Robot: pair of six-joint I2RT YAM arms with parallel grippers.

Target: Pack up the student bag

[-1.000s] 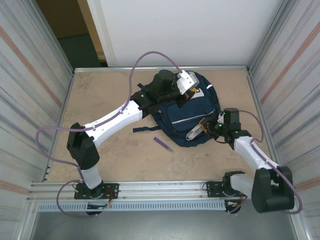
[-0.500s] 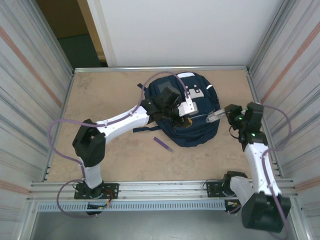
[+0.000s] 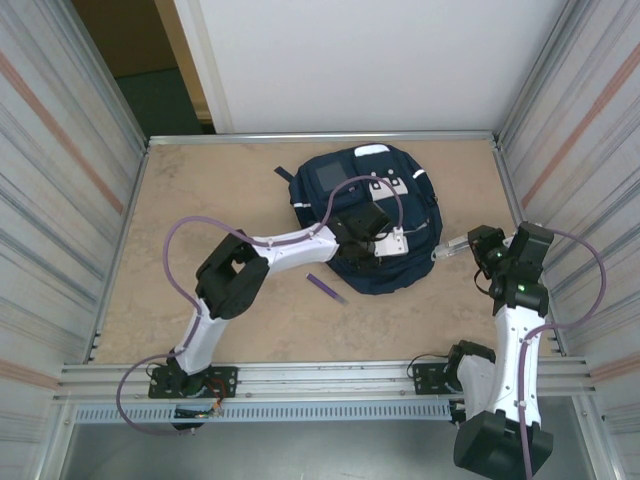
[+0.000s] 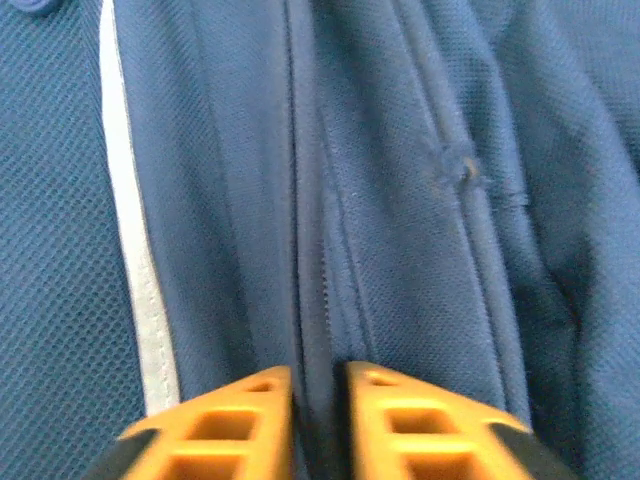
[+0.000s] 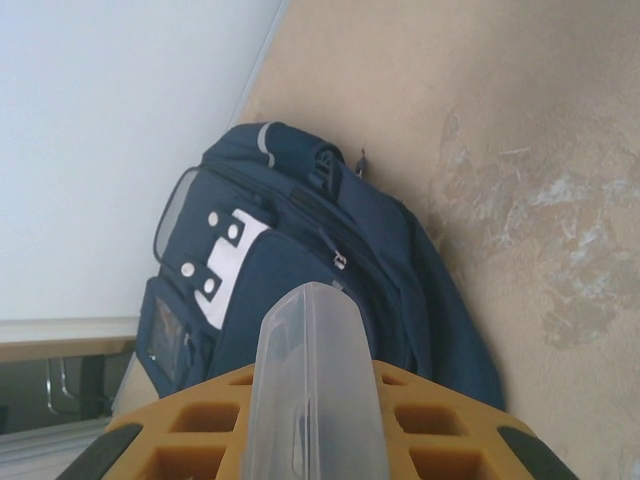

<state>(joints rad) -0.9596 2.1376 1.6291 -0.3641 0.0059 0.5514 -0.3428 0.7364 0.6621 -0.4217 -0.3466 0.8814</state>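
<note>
- Tan table (image 3: 200, 200), with metal walls (image 3: 60, 150) around it.
- Flat near the far edge, right of middle, lies the student bag (image 3: 360, 190).
- On its front sits the left gripper (image 4: 318, 378), fingers almost together, seemingly pinching the zip seam.
- Near the right edge, off the bag, the right gripper (image 5: 312, 405) clamps a clear case (image 5: 305, 340).
- Likely step: opening a pocket. Next, draw the zip wide enough for the case.

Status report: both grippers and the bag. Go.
Left gripper pinched on student bag seam. Right gripper shut on clear plastic case, beside bag. Purple stick loose on table.
</note>
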